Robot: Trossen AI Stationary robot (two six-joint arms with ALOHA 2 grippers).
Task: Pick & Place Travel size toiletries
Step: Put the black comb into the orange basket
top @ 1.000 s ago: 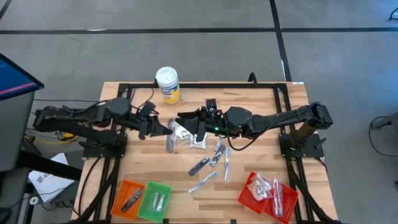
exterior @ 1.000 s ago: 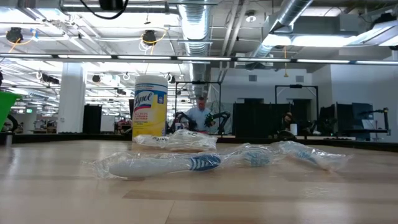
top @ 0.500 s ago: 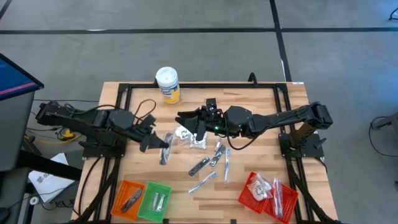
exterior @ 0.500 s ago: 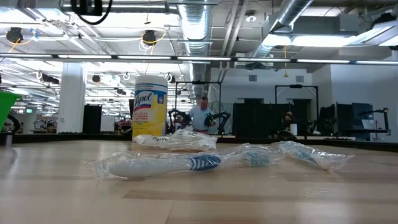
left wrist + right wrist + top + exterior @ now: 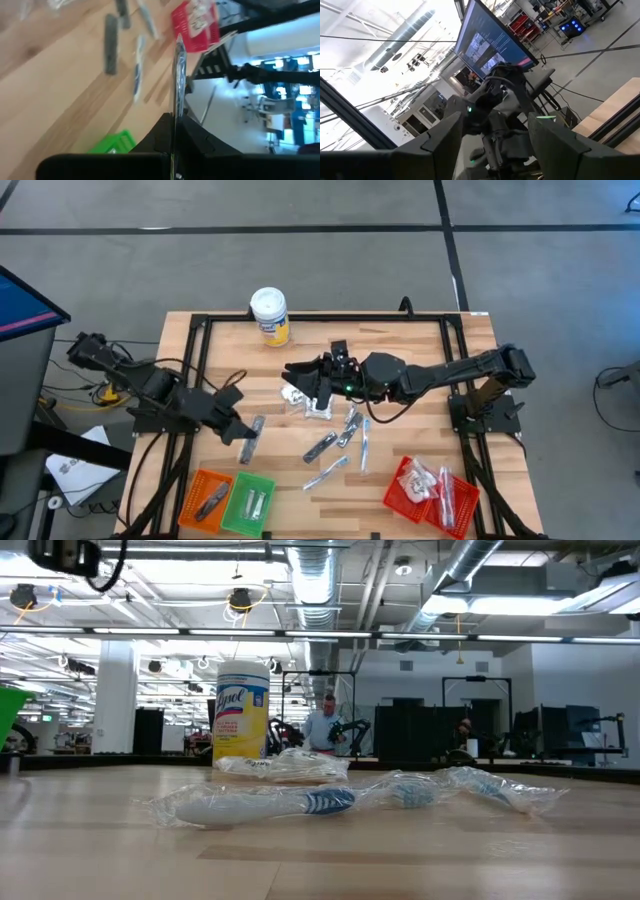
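Left pincer point(image 5: 240, 436) was clamped on a slim silvery stick point(image 5: 250, 438), fingers pinching it edge-on so it jutted straight ahead in the wrist view point(image 5: 178, 80). It hung well above the table, short of the orange basket point(image 5: 205, 496) and green basket point(image 5: 250, 502), probably lined up for a drop. Right pincer point(image 5: 297, 377) hovered with fingers apart over the white sachets point(image 5: 318, 408), well off toward mid-counter point(image 5: 420, 350). More toiletries point(image 5: 340, 442) lay loose beyond it; the red basket point(image 5: 432, 492) already held some.
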